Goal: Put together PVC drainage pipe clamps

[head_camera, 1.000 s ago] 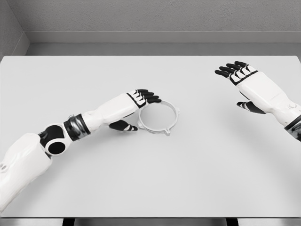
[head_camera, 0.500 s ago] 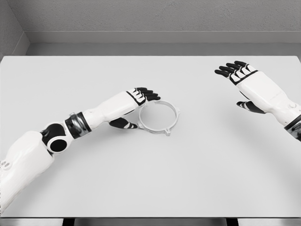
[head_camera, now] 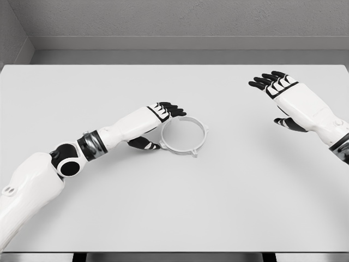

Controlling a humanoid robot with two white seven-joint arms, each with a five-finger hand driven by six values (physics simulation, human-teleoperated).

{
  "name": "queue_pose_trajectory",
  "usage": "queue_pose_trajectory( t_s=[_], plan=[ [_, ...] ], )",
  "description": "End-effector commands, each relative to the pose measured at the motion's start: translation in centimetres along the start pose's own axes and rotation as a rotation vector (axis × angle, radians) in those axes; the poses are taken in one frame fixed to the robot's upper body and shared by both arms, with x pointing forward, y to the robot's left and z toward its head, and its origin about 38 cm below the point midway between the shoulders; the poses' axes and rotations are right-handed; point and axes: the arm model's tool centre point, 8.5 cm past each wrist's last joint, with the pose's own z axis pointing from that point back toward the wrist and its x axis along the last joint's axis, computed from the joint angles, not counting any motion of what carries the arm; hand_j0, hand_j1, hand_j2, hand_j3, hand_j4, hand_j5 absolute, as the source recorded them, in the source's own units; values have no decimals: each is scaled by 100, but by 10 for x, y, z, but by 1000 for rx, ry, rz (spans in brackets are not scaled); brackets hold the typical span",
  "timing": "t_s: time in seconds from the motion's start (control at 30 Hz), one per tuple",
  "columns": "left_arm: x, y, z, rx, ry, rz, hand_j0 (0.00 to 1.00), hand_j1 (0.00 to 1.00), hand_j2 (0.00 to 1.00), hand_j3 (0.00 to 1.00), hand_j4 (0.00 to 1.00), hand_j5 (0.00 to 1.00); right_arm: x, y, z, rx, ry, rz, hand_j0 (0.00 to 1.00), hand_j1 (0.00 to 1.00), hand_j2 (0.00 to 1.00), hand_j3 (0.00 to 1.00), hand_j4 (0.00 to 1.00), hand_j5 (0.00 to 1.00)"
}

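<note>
Left hand (head_camera: 154, 123) sits at the left edge of the white ring-shaped pipe clamp (head_camera: 185, 136) lying flat mid-table (head_camera: 218, 207); fingers reach over the rim, thumb low by the near side, can't tell if it's actually gripping; further back on the right, right hand (head_camera: 283, 93) hovers with fingers loosely spread, holding nothing

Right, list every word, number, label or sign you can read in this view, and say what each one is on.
None: no readable text shows anywhere in the head view.
Clamp ring: plain white, no marking visible.
Left hand and right hand: black and white shells only, no lettering visible.
Table: bare white surface, no label or sign.
Back wall: plain grey, no sign.
</note>
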Motion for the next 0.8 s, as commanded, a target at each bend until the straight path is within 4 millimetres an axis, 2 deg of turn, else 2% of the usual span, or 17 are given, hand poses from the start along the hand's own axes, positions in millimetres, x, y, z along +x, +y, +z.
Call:
queue_pose_trajectory(
  t_s=[0.0,0.2,0.77],
  plan=[
    [0,1,0,5,0,5,100,100,100,100,100,100,0,-1,0,-4,0,-5,100,100,100,100,100,100],
    [2,3,-9,20,-9,9,100,100,100,100,100,100,1,-2,0,-17,-7,-19,100,100,100,100,100,100],
    [0,2,-9,18,-4,13,100,100,100,100,100,100,1,-2,0,-16,-7,-20,100,100,100,100,100,100]
  ],
)
